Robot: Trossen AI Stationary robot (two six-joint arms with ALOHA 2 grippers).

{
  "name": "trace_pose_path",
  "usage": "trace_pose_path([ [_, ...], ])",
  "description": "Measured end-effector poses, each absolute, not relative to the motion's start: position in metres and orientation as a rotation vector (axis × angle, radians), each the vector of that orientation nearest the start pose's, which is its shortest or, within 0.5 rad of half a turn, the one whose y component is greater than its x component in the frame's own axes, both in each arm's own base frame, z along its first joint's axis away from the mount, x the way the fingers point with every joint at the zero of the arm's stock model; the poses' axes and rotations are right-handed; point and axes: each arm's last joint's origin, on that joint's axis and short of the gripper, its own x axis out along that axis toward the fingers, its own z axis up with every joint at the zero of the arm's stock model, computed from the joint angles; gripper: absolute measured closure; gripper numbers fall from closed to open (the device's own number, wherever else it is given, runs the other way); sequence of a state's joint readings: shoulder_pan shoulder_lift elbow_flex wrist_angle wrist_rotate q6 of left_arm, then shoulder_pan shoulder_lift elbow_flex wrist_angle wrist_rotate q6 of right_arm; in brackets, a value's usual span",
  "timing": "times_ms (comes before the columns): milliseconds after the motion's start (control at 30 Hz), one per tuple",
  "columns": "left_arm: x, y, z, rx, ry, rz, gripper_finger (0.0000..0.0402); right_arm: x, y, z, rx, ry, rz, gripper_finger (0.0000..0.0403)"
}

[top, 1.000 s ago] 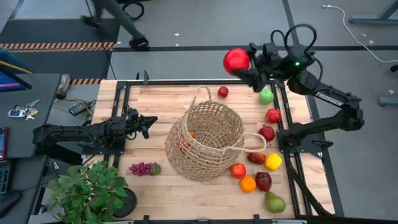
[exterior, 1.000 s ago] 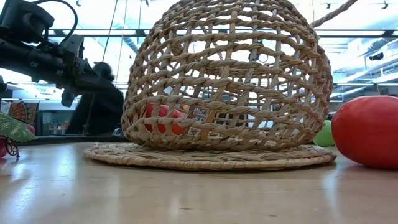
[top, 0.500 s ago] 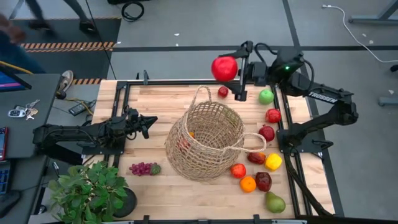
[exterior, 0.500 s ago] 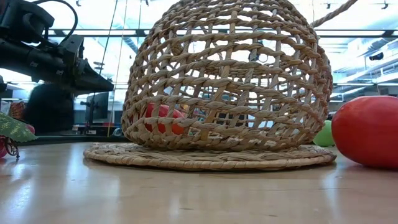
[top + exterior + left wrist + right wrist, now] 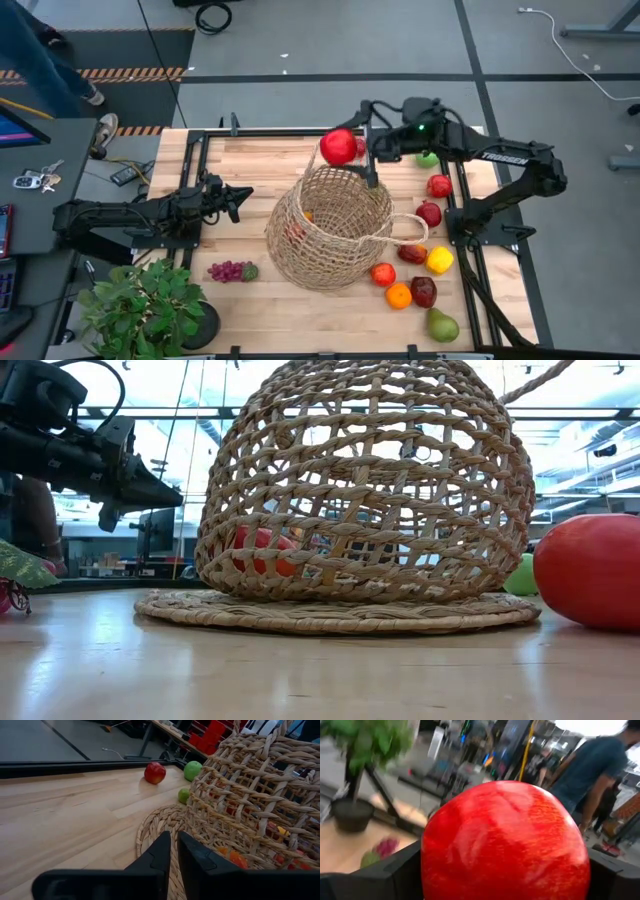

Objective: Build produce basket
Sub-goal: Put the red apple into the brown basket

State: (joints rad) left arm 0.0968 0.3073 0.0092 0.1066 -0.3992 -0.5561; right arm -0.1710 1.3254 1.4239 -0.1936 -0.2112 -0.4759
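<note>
Now, nearest edge: a green pear [image 5: 441, 325] is lying at the near right corner, with a dark red fruit [image 5: 424, 292], an orange [image 5: 399, 296] and a small red-orange fruit [image 5: 383, 274] just beyond it.
Near left: purple grapes [image 5: 230, 271] are resting beside a potted plant [image 5: 145, 305].
Middle: the basket [image 5: 328, 230] is sitting mid-table, a big round tan straw weave with open gaps and two looped handles; through the weave in the low view something red [image 5: 262, 550] is showing inside.
Right of basket: a yellow pepper [image 5: 439, 260] and more dark red produce [image 5: 429, 214] are lining up toward the far side.
Left gripper [image 5: 240, 197]: it is hovering left of the basket with its fingers [image 5: 157, 860] pinched together, holding nothing.
Right gripper [image 5: 352, 147]: it is clamping a red apple [image 5: 338, 147] above the basket's far rim; the apple is glossy, streaked red and filling the right wrist view.
Far right: a green apple [image 5: 428, 158] is sitting partly hidden under the right arm.
Beyond the table: a person [image 5: 590, 767] is standing in the room.
</note>
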Motion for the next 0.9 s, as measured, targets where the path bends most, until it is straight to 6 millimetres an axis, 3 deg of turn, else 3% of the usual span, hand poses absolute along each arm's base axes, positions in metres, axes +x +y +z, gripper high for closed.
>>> trace_pose_path([
  [267,0.111,0.022,0.151,-0.514,0.049,0.535,0.0369,0.291,-0.031,0.402,-0.614,0.382,0.068,0.0038],
  [533,0.111,0.022,0.150,-0.513,0.052,0.535,0.0361,0.312,-0.032,0.356,-0.607,0.542,0.125,0.0038],
  [900,0.111,0.022,0.150,-0.513,0.054,0.536,0.0368,0.347,-0.035,0.291,-0.295,0.731,0.106,0.0038],
])
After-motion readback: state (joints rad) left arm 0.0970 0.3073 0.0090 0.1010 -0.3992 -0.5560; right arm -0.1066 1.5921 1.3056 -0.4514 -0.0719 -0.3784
